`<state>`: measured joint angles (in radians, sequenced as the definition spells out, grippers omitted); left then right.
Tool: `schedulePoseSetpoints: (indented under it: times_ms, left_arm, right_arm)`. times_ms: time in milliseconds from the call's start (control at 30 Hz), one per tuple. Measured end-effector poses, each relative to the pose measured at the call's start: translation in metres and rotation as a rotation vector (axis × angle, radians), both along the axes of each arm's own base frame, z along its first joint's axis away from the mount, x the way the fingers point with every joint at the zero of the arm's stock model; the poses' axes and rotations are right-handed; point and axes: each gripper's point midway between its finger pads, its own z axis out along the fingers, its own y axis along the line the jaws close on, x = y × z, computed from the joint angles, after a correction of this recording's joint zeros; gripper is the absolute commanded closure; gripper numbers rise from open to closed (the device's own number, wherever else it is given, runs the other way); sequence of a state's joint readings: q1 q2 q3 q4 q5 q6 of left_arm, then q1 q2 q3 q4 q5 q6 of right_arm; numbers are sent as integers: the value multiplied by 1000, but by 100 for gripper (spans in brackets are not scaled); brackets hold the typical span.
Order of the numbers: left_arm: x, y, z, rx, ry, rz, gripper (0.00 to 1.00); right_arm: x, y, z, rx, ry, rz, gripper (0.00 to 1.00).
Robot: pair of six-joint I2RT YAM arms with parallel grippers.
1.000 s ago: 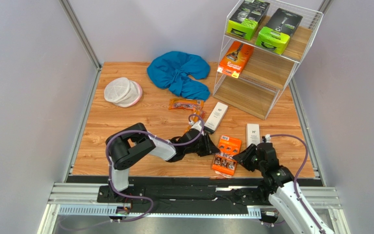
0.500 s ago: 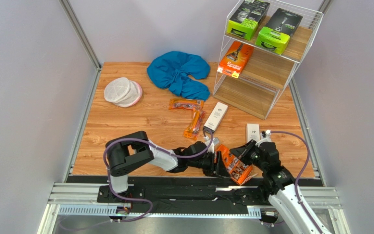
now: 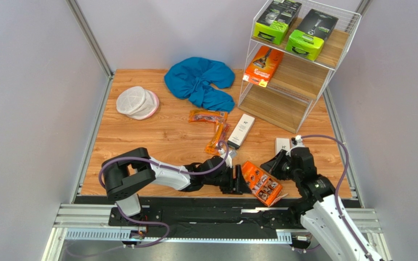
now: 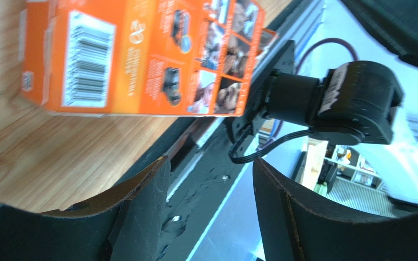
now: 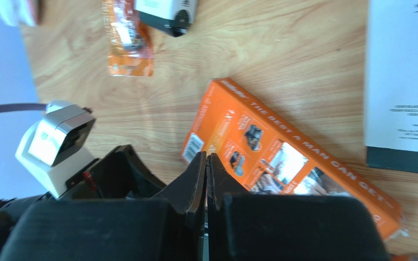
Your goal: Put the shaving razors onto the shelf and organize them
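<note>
down at the near edge of the table, the orange carton [image 3: 261,184] lies flat and skewed between the two arms. one corner looks like it pokes over the black rail, though i can't be sure from above. nobody has a grip on it. the left fingers [image 3: 238,180] are spread wide with nothing in the gap, and the carton sits just ahead of them. the right fingers [image 5: 197,174] are pressed together, empty, hovering over the carton's long edge.

my read is that the step in hand is getting a proper hold on this carton so it can go up on the shelf [image 3: 325,87]. the middle board, next to the other orange carton [image 3: 263,65], seems the tidy spot. the lime-green boxes [image 3: 276,20] already have the top board.

how i'd do it:
- it's flat on the wood, so a straight top pinch is awkward
- use the closed right fingers as a stop on the far side
- slide the open left pair onto a short end and close across the thickness
- push away from the rail, not toward it, or it could tip off
- the shelf is on the right side, so a hand-over to the right arm probably makes sense
</note>
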<state>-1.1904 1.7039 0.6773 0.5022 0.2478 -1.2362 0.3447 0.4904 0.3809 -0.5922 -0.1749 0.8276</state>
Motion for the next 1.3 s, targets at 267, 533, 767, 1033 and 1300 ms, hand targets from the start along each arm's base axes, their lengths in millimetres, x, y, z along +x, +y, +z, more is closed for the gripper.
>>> schedulePoseSetpoints:
  times_ms: [267,533,767,1033,1300]
  left_arm:
    - [-1,3,-27,66,60,24,34]
    - [26,-11,-27,21,108,83,34]
    - [63,-6,-27,7,135,157,34]
    - [116,21,-27,20,116,246,34]
    - [151,21,-14,40,50,206,35]
  right_arm:
    - [-13,-21,-43,-176,216,-23,100]
    - [-19,-35,-63,-270,327,-62,100]
    - [-14,-35,-64,-287,342,-58,100]
    - [-14,-20,-61,-233,339,12,100]
    - [-12,-26,-51,-240,284,-18,100]
